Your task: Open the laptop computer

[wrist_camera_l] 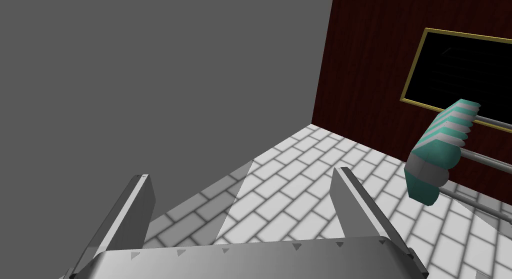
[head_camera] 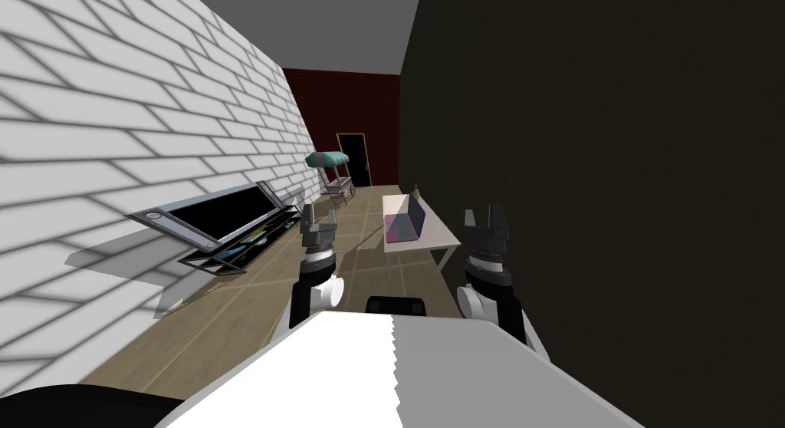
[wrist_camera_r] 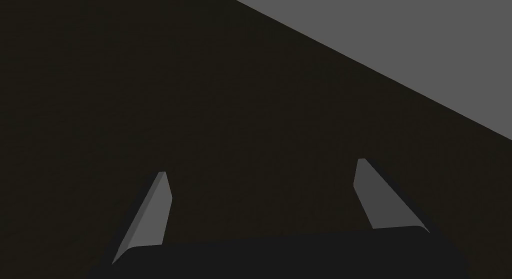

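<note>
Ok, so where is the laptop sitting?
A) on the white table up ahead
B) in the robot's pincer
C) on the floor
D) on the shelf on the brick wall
A: the laptop rests on the white table ahead, while the left pincer and the right pincer stand open and hold nothing.

A white table (head_camera: 438,230) is being carried by the tan floor (head_camera: 253,293) at 12 o'clock. On it, an open laptop (head_camera: 405,219) is being supported, with a small object (head_camera: 416,189) at 12 o'clock behind.
</note>
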Tool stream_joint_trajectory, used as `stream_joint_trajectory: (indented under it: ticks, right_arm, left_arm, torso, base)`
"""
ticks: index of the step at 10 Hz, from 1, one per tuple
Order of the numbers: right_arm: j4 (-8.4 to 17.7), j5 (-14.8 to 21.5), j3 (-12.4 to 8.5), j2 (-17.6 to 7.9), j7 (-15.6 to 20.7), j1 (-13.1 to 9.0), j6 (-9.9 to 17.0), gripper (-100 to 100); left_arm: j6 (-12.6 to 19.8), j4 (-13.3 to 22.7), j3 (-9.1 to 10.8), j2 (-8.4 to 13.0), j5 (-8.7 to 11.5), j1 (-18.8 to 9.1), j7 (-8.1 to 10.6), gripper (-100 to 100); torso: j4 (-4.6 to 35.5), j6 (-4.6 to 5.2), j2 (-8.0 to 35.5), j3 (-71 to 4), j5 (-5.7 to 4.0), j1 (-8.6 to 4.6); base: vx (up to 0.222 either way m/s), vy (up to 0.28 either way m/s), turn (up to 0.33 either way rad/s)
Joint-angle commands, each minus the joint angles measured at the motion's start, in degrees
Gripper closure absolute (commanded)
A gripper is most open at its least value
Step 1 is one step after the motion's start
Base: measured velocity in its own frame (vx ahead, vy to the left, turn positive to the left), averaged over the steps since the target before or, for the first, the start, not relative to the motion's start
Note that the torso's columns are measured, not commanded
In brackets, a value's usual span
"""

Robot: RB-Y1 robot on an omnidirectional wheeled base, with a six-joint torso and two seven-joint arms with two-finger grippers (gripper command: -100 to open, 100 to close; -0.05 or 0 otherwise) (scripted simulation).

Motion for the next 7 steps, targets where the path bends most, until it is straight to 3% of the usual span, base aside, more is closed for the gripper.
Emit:
stream_joint_trajectory:
  ticks: [1, 7]
  right_arm:
    - [0.0, 0.0, 0.0, 0.0, 0.0, 0.0, 0.0, 0]
    - [0.0, 0.0, 0.0, 0.0, 0.0, 0.0, 0.0, 0]
  left_arm:
    - [0.0, 0.0, 0.00, 0.0, 0.0, 0.0, 0.00, 0]
    - [0.0, 0.0, 0.00, 0.0, 0.0, 0.0, 0.00, 0]
  torso:
    - [2.3, 0.00, 2.3, -4.7, 0.00, 0.00]
    - [26.9, 0.00, 26.9, -53.8, 0.00, 0.00]
  base:
    - [0.000, 0.000, 0.000]
    - [0.000, 0.000, 0.000]
